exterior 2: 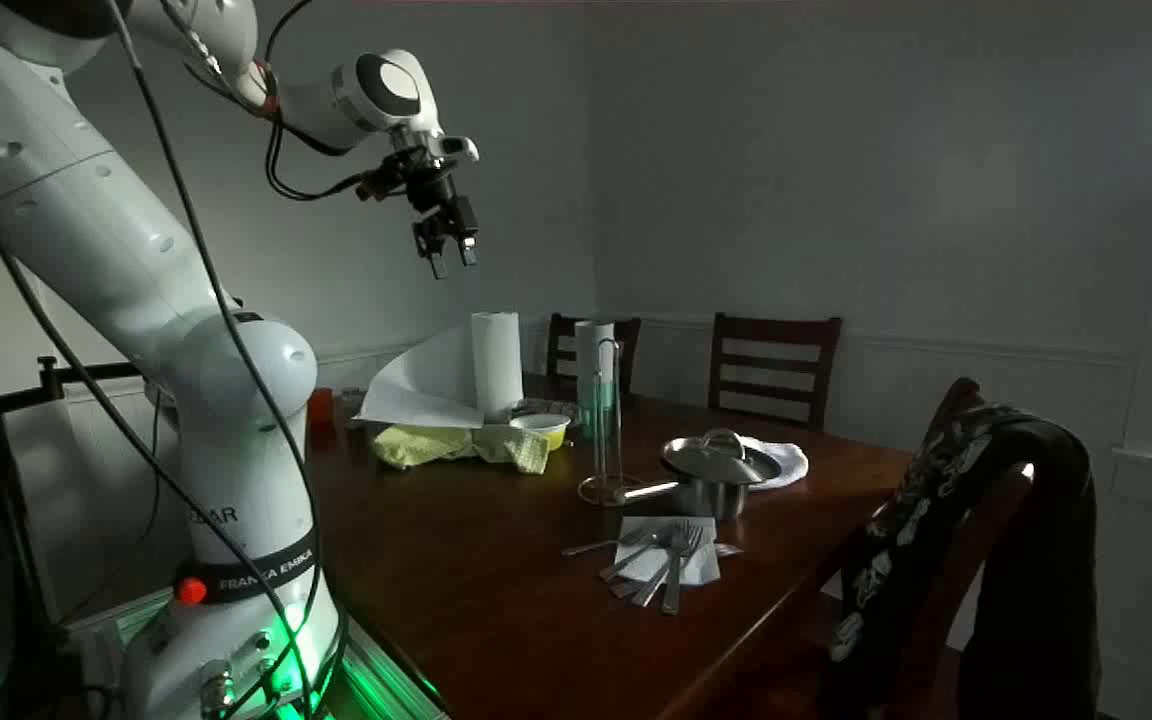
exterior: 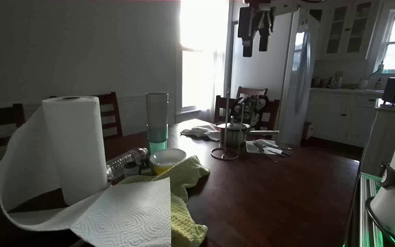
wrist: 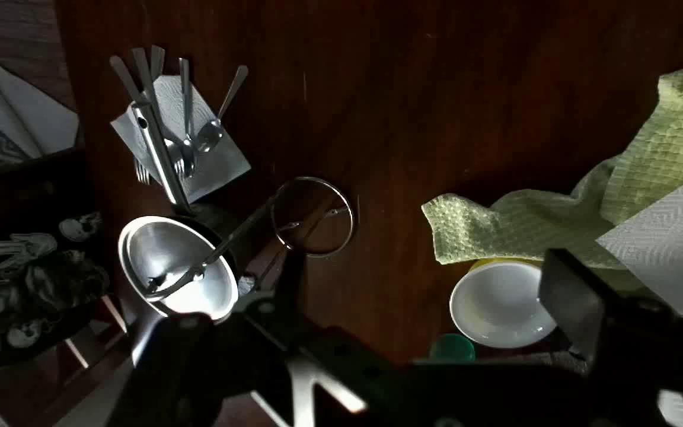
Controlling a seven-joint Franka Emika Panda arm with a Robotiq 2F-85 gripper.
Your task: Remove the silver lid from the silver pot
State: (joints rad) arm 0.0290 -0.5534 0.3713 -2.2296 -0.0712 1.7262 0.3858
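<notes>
Jaws wide, the gripper [exterior: 255, 50] hangs high; far across the table [exterior: 269, 192] in an exterior view, a wire stand [exterior: 224, 159] partly hides the silver lid [exterior: 234, 127] covering the silver pot [exterior: 233, 138]

Silver pot [exterior 2: 716, 498] — inside hidden

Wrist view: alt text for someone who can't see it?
Silver lid on the silver pot at image left, beside a wire stand; forks and spoons on a paper towel, upper left. Open gripper along the bottom; white-lined bowl and green cloth at right.
</notes>
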